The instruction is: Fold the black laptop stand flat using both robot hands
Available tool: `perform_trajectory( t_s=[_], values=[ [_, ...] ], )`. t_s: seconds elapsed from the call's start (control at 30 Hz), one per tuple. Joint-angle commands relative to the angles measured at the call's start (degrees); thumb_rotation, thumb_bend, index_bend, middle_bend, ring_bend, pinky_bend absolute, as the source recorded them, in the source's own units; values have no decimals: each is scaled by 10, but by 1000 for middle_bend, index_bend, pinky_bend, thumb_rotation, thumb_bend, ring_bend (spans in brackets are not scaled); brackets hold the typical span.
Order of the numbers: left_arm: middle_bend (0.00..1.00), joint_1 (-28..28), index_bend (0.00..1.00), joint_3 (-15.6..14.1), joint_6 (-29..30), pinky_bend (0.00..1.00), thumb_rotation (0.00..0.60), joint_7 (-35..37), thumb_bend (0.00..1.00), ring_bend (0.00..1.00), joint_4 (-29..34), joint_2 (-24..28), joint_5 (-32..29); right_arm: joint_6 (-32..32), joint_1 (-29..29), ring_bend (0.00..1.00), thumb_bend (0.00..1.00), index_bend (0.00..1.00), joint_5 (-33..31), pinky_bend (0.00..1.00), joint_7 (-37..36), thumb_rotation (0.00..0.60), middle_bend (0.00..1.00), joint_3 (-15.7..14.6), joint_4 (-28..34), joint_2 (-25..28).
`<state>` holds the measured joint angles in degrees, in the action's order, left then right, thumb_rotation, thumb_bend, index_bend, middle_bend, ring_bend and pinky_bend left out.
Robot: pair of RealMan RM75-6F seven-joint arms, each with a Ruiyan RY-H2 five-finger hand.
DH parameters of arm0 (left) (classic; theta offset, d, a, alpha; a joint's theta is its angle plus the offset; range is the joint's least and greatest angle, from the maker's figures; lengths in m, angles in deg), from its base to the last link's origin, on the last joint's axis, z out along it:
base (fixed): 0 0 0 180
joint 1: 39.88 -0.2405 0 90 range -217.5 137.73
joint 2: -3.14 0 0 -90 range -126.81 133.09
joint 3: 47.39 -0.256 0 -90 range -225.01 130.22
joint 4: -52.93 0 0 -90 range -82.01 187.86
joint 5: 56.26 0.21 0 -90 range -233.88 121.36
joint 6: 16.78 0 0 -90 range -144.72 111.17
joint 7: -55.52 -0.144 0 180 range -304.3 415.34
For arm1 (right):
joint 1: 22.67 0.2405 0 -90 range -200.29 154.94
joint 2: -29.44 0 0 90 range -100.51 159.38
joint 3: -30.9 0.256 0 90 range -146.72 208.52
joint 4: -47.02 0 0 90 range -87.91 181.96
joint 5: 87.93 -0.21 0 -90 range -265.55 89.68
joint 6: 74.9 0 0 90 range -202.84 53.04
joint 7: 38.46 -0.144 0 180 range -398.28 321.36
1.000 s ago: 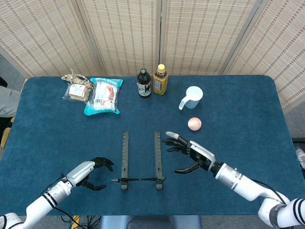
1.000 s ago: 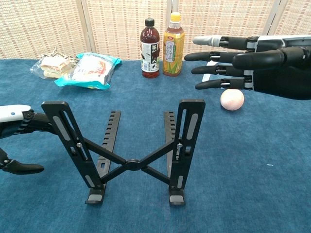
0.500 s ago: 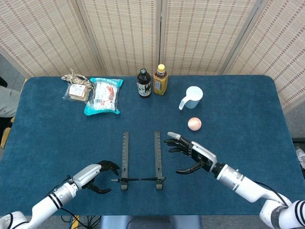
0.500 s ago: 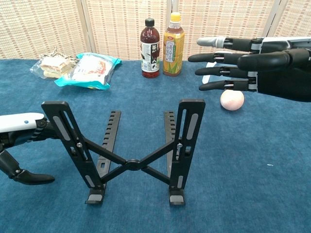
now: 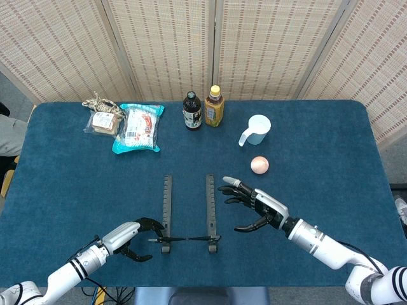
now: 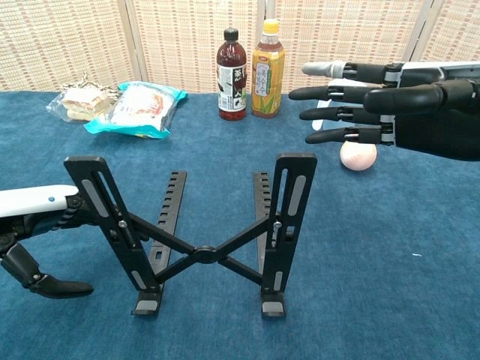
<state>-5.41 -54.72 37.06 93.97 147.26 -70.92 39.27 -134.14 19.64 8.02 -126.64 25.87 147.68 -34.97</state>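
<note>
The black metal folding laptop stand (image 6: 202, 229) stands raised on the blue-carpeted bench (image 5: 331, 146); left hand (image 5: 137, 238) spread beside its left upright, holding nothing; right hand (image 6: 390, 105) spread, well apart.

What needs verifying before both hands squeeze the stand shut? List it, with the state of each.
1. Laptop stand upright and spread open on the table: ok.
2. Left hand at the stand's left upright, fingers apart: ok; contact cannot tell.
3. Right hand open, fingers stretched out: ok.
4. Right hand against the right upright: not ok, it is apart from it.
5. Pink ball and bottles clear of the stand: ok.
</note>
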Motion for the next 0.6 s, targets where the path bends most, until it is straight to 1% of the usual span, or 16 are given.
perform_trajectory(
  t_s=[0.03,0.5,0.6],
  values=[
    [197,2,310,-2,-1,60,600,2,218,112,-1,-1,0,0,0,100,0,0,0,174,0,600,141,0,0,0],
    [197,9,310,-13,-2,60,600,8,218,111,-1,-6,-2,4,-1,100,0,0,2,175,-2,600,141,-1,-4,-2],
    [197,9,310,-11,2,61,600,7,218,111,-2,-4,-5,4,-1,100,0,0,4,175,11,600,141,-1,-8,-2]
  ],
)
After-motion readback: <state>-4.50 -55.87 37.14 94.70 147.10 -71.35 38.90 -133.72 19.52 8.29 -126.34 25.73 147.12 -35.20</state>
